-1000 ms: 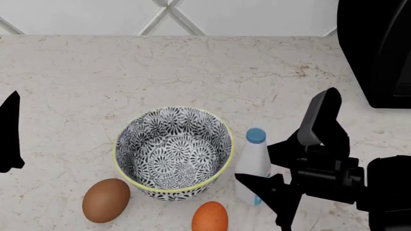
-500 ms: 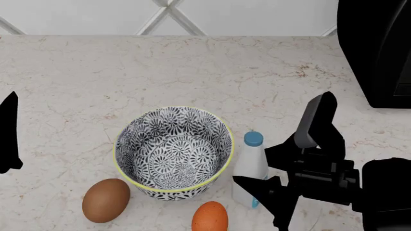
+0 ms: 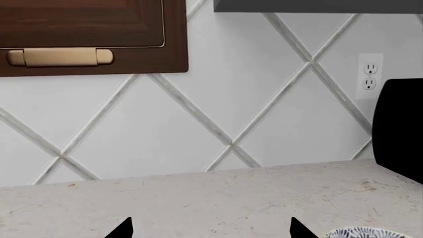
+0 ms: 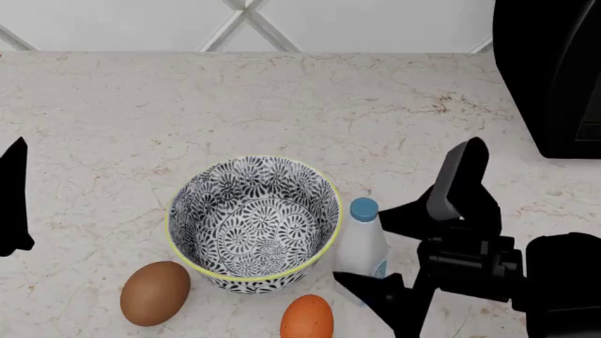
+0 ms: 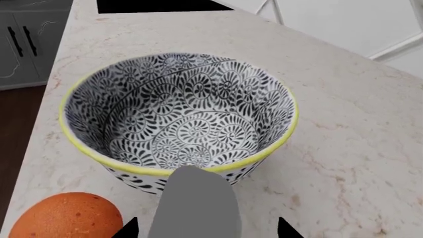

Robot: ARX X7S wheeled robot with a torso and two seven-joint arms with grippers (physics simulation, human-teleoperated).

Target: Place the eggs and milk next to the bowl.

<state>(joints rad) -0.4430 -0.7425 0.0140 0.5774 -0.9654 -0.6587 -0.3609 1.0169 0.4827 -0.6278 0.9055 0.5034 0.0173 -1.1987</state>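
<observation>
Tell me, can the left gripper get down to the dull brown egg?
Probably yes. The dull brown egg lies uncovered on the counter left of the patterned bowl, and nothing stands between it and the left gripper.

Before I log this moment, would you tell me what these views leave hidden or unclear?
- Right gripper: head view, the milk sits between its fingers; contact cannot be told.
- Milk: right wrist view, only a grey blur.
- Orange egg: head view, cut off by the frame edge.
- Left gripper: left wrist view, only fingertips show.

No readable text anywhere, milk bottle point(image 4: 362, 246) label too small to show any words
</observation>
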